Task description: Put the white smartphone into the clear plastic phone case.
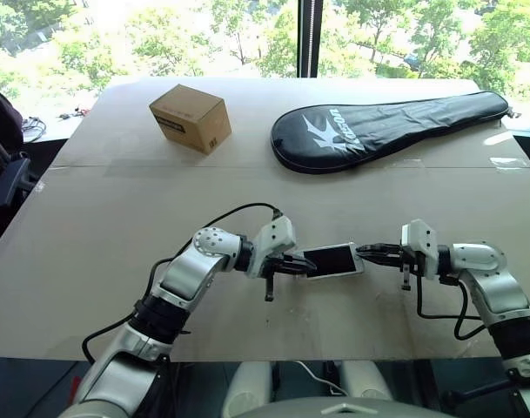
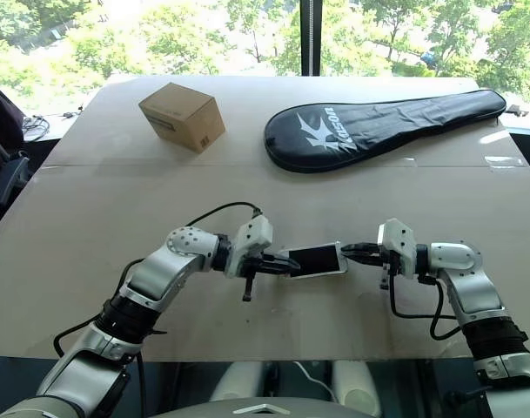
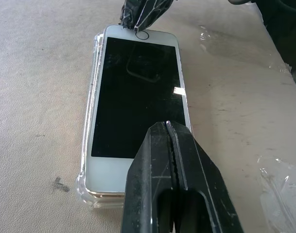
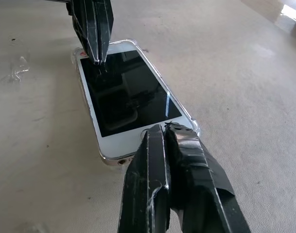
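The white smartphone (image 1: pixel 332 259) lies screen up on the table, between my two grippers. Around it is the clear plastic phone case (image 3: pixel 84 182), whose rim shows along one long side and at the corners (image 4: pixel 194 125). I cannot tell whether the phone sits flush in it. My left gripper (image 1: pixel 306 266) is shut, and its tip rests on the phone's left end (image 3: pixel 168 127). My right gripper (image 1: pixel 362 252) is shut too, with its tip at the phone's right end, by the home button (image 4: pixel 162 128). Neither gripper holds anything.
A brown cardboard box (image 1: pixel 191 117) stands at the far left of the table. A long black racket cover (image 1: pixel 386 129) lies at the far right. Scraps of clear wrapping (image 3: pixel 279 179) lie on the table beside the phone. The table's front edge runs just below my arms.
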Controlling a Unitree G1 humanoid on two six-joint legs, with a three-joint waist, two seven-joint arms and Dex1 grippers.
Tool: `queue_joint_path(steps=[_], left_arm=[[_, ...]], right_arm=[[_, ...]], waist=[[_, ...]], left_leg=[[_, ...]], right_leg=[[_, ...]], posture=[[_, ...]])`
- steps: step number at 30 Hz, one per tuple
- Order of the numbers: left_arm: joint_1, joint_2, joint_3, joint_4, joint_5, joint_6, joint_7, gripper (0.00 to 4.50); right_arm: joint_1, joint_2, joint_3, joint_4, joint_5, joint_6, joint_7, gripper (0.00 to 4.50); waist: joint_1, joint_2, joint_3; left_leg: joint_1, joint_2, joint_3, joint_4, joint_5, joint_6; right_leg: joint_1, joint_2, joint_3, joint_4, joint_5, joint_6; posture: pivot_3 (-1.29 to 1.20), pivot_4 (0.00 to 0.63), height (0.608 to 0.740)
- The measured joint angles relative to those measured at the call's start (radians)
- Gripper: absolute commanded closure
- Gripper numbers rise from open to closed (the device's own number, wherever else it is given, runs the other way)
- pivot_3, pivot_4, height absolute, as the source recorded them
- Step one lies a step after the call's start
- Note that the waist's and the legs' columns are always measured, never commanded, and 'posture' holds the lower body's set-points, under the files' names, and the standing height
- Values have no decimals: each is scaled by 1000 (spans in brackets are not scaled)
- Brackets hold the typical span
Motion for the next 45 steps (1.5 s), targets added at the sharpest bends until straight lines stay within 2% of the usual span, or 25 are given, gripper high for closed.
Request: queue_joint_path(steps=[5, 15, 26, 41, 45], left_arm=[[9, 3, -2, 0, 18, -11, 0, 4500], [10, 2, -12, 19, 55, -49, 4, 4500], [37, -5, 0, 41, 51, -48, 10, 4500], [43, -3, 0, 41, 55, -62, 5, 4500], [46, -2, -1, 41, 58, -63, -3, 4500]], right_arm=[[-15, 0, 27, 28, -33, -40, 2, 4377], [-40, -7, 64, 75, -104, -144, 5, 4377], [-62, 19, 101, 151, -162, -219, -24, 4377], [-69, 25, 111, 195, -198, -303, -34, 4377], [-24, 35, 102, 181, -119, -272, -28, 4377]], waist=[[-3, -1, -1], [-2, -7, -19], [-2, -20, -32], [-1, -22, -39], [2, -24, -40]], left_leg=[[14, 1, 0, -4, -3, 5], [19, 1, 0, -5, -3, 5], [44, 3, 2, -18, -3, 5], [42, 4, 3, -24, -3, 5], [43, 4, 3, -34, -3, 5]], right_leg=[[14, 1, 1, -3, 0, 0], [18, 1, 2, -4, 0, -1], [36, -1, 4, -7, -6, -9], [36, -5, 4, -11, -7, -12], [36, -5, 4, -14, -9, -15]], posture=[[0, 150, 740], [0, 150, 740], [0, 150, 740], [0, 150, 740], [0, 150, 740]])
